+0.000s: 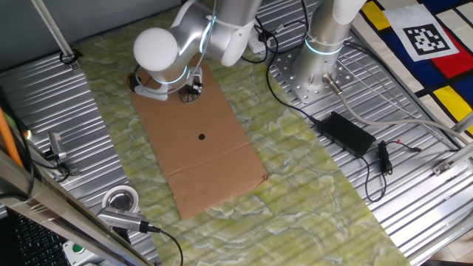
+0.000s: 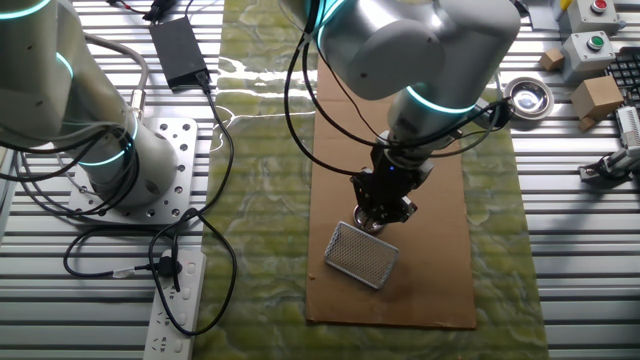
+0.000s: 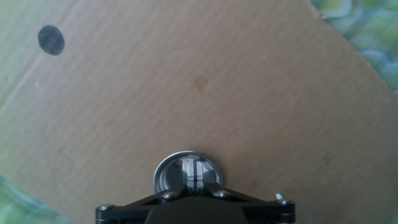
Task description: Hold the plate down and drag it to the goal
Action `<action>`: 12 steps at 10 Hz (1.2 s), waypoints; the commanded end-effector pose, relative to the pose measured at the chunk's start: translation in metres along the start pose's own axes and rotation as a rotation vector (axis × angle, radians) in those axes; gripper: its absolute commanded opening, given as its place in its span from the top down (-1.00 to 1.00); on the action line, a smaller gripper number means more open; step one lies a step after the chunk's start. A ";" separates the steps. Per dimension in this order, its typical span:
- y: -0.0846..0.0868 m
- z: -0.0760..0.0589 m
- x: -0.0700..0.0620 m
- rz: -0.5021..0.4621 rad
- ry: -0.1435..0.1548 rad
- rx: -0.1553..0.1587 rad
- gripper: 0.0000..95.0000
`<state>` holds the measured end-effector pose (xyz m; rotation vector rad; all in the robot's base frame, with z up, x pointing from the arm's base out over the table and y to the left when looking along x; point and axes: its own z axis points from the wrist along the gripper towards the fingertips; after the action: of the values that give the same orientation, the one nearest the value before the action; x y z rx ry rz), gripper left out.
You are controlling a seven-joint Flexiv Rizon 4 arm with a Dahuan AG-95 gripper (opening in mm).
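The plate [image 3: 186, 169] is a small shiny silver disc lying on the brown cardboard sheet [image 3: 224, 81], at the bottom middle of the hand view. My gripper [image 3: 194, 177] is shut, its two fingertips together and reaching down into the plate's dark centre. In one fixed view the plate [image 1: 191, 95] sits at the cardboard's far end under the gripper [image 1: 191, 90]. In the other fixed view the gripper [image 2: 378, 215] hides most of the plate. A black dot [image 1: 202, 136] [image 3: 51, 39] marks the cardboard further along.
A silver mesh rectangle [image 2: 363, 254] lies on the cardboard right beside the gripper. A small metal bowl [image 1: 120, 199] sits near the front left. A black power adapter [image 1: 347, 131] and cables lie to the right, by the arm's base [image 1: 318, 70]. The small metal bowl [image 2: 528, 96] stands off the cardboard.
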<state>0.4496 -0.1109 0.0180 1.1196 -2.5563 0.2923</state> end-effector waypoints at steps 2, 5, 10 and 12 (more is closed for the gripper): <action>-0.001 0.001 0.000 -0.007 0.003 0.005 1.00; -0.001 0.001 0.002 -0.013 0.006 0.009 1.00; -0.004 0.007 0.010 -0.034 0.005 0.012 1.00; -0.004 0.007 0.012 -0.036 0.006 0.012 1.00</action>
<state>0.4434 -0.1235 0.0168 1.1694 -2.5275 0.3041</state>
